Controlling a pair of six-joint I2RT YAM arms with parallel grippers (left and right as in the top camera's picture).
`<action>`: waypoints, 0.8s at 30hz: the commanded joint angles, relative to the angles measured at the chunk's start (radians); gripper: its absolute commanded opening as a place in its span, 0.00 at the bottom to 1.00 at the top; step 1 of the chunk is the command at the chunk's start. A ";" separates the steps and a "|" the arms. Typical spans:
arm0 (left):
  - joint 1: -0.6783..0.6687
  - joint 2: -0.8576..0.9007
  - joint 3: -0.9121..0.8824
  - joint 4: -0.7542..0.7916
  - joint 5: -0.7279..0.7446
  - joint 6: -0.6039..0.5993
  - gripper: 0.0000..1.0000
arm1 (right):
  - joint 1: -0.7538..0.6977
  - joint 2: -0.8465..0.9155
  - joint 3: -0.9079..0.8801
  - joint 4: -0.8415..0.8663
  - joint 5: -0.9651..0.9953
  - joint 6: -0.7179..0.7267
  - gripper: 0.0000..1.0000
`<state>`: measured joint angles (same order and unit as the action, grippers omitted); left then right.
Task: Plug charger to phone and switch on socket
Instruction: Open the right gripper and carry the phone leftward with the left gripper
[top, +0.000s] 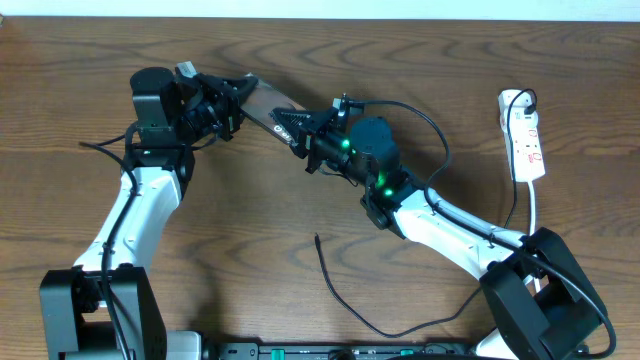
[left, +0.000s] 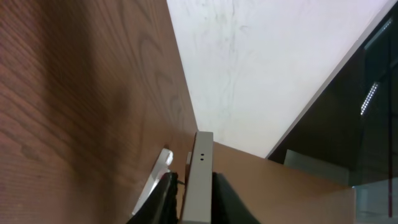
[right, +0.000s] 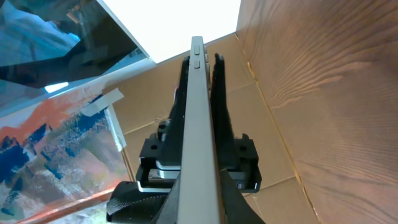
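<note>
On the brown wooden table, the white oblong socket lies far right. The flat dark glossy phone spans both grippers: left gripper is closing around one end, right gripper clamps the other. The thin black charger cable lies loose, well apart from them.

Your brown wood-grain counter carries a thin black cable at six o'clock and a white oblong power strip at two o'clock.

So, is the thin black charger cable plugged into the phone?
Unplugged: the thin black charger cable ends loose on the wooden table, away from the dark glossy phone.
</note>
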<state>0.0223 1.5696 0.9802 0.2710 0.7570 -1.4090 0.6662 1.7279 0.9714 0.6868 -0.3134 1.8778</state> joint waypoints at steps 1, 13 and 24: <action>-0.002 0.008 -0.008 0.004 0.014 0.009 0.14 | 0.016 0.001 0.014 0.017 0.017 -0.002 0.01; -0.013 0.008 -0.008 0.005 0.016 0.009 0.10 | 0.016 0.001 0.014 0.016 0.016 -0.002 0.01; -0.013 0.008 -0.008 0.004 0.016 0.009 0.08 | 0.016 0.001 0.014 0.016 0.016 -0.002 0.16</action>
<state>0.0158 1.5696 0.9802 0.2691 0.7567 -1.3952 0.6662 1.7279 0.9714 0.6949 -0.3088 1.8965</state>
